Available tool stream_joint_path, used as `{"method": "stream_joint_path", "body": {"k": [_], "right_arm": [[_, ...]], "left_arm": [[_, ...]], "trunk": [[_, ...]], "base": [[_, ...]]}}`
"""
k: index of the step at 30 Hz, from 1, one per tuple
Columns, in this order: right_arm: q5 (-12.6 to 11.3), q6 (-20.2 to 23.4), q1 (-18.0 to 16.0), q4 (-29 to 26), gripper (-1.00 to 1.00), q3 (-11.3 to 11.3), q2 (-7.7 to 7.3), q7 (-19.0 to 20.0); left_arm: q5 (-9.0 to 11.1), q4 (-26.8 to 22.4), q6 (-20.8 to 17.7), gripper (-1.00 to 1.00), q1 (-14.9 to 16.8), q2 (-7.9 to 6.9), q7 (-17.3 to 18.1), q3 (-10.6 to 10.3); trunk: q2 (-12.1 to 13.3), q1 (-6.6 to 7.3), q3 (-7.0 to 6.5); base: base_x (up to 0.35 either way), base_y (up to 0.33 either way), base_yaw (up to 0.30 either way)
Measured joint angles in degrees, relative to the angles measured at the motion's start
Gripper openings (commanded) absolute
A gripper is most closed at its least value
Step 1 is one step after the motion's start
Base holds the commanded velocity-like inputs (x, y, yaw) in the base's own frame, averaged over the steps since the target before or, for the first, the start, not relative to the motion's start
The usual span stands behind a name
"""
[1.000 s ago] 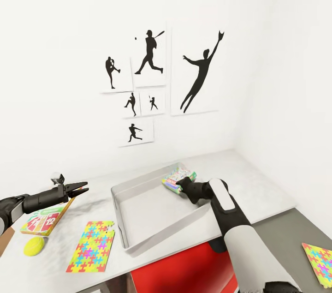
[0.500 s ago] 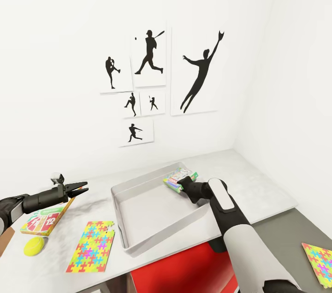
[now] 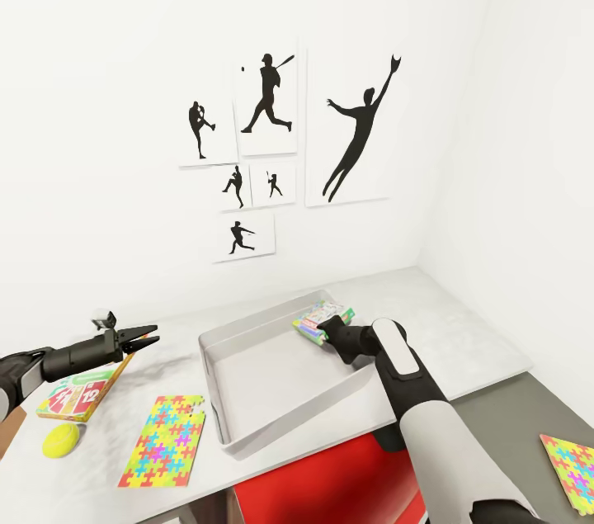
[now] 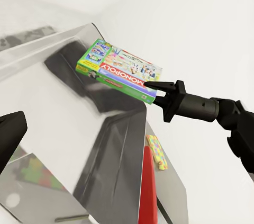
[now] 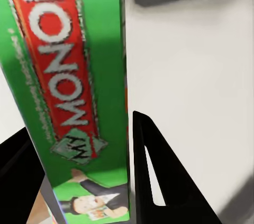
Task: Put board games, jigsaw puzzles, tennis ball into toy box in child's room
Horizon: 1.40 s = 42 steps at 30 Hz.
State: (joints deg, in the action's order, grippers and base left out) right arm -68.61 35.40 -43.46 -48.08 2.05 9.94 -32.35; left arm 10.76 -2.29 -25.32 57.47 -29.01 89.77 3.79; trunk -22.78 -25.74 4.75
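The light-grey toy box [image 3: 216, 392] sits mid-table. Over its far right corner my right gripper [image 3: 324, 332] is shut on the green-edged board game [image 3: 320, 316], a Monopoly box held tilted above the bin. The right wrist view has that board game [image 5: 69, 91] pinched between the black fingers [image 5: 159, 176]. In the left wrist view the board game [image 4: 119, 73] hangs over the toy box [image 4: 114, 150]. My left gripper [image 3: 142, 337] hovers open above the SKIP-BO board game [image 3: 76, 394]. The tennis ball [image 3: 61, 439] and a jigsaw puzzle [image 3: 165, 440] lie near the front edge.
A second jigsaw puzzle [image 3: 571, 466] lies on the table's right wing [image 3: 511, 417]. A red object [image 3: 330, 479] sits below the front edge under the toy box. Black sports-silhouette pictures [image 3: 268, 107] hang on the white wall behind.
My right gripper has held the board game in about the same spot over the toy box's back corner. The left arm has stayed put.
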Motion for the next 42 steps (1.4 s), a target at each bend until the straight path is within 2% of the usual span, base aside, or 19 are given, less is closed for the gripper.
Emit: {"method": "stream_joint_path", "body": {"k": [13,42], "right_arm": [[-0.05,-0.01,-0.81,-0.07,-1.00,-0.04,0.00,-1.40],[0.04,0.08,-2.18,1.56,-1.00,-0.06,0.00,-1.48]], "left_arm": [[0.00,0.00,0.00,1.00,-0.01,0.01,0.00,0.00],[0.00,0.00,0.00,1.00,0.00,-0.08,0.00,0.00]], "trunk": [[0.00,0.00,0.00],[0.00,0.00,0.00]], "base": [[0.000,0.000,0.000],[0.000,0.000,0.000]]}}
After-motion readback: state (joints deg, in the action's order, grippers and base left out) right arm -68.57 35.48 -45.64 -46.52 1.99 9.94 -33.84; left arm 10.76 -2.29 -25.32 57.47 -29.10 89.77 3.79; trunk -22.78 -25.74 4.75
